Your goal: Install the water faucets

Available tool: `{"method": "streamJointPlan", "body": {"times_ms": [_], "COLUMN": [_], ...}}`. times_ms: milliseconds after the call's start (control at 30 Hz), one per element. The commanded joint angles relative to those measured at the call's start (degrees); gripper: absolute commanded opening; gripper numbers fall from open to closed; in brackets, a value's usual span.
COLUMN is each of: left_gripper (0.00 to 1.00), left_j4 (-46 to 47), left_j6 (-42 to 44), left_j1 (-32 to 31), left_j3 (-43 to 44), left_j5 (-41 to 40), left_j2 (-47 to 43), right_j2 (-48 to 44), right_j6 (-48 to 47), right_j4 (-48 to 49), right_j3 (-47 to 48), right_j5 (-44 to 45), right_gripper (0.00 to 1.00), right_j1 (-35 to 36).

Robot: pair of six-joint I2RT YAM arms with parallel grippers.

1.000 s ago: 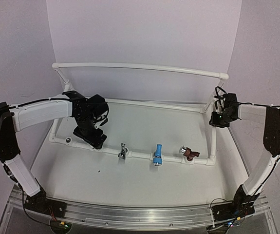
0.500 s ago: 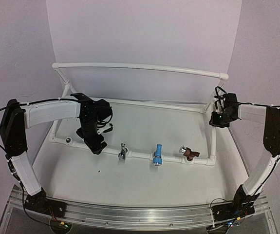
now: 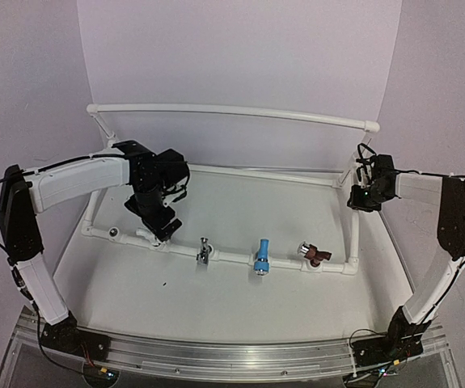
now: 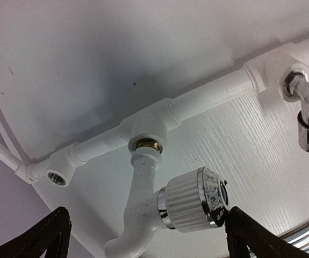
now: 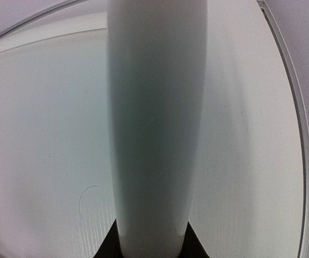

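Note:
A white faucet [image 4: 143, 204] with a ribbed knob [image 4: 194, 207] stands with its end in a brass-ringed socket [image 4: 146, 144] of the white pipe frame [image 3: 232, 257]. My left gripper [image 4: 146, 226] is open, one finger on each side of the faucet, the right fingertip [image 4: 240, 226] close to the knob's cap. From above, the left gripper [image 3: 158, 225] hovers over that faucet [image 3: 145, 236]. Chrome [image 3: 205, 251], light blue [image 3: 262, 256] and reddish-brown [image 3: 317, 255] faucets sit along the front pipe. My right gripper [image 3: 360, 198] is shut on the frame's right side pipe [image 5: 157, 134].
An open socket [image 3: 114, 233] faces up at the frame's front left corner, also visible in the left wrist view as a corner socket [image 4: 56, 178]. The chrome faucet [image 4: 304, 107] is at the right of that view. A raised back rail [image 3: 232, 111] spans the rear.
My left jaws have opened wider, letting go of the white faucet, and the wrist has shifted slightly back. The right arm has not moved.

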Motion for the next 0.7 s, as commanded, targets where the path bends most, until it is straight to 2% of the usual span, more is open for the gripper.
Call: {"method": "streamJointPlan", "body": {"times_ms": [0,133,200,300,367,467,567,667], "left_gripper": [1.00,1.00,1.00,1.00,1.00,1.00,1.00,1.00], "left_j4": [-1.51,-0.18,0.98,6.30,9.70,15.54,18.08,19.41], "left_j6": [-6.36,-12.52,-18.28,-28.30,-37.87,-50.88,-65.37,-72.08], "left_j1": [0.80,0.82,0.81,0.83,0.81,0.74,0.74,0.64], "left_j3": [6.24,6.01,4.92,-0.57,-4.98,-15.03,-21.91,-25.51], "left_j5": [-5.73,-5.36,-5.41,-0.04,2.36,4.85,3.37,2.15], "left_j2": [-7.54,-12.44,-15.61,-23.09,-28.06,-36.30,-42.24,-43.71], "right_j2": [-0.41,-0.49,-0.49,-0.41,-0.28,-0.14,0.12,0.38], "right_j6": [-5.96,-5.97,-5.99,-5.97,-5.90,-5.69,-5.57,-5.22], "right_j4": [-0.29,-0.28,-0.27,-0.31,-0.25,-0.24,-0.23,-0.25], "right_j3": [0.22,0.13,0.09,0.09,0.13,0.22,0.37,0.72], "right_j5": [1.01,1.04,1.00,1.03,0.95,0.85,0.75,0.38], "right_gripper": [0.00,0.00,0.00,0.00,0.00,0.00,0.00,0.00], "right_j1": [-0.12,-0.12,-0.12,-0.12,-0.12,-0.12,-0.12,-0.12]}}
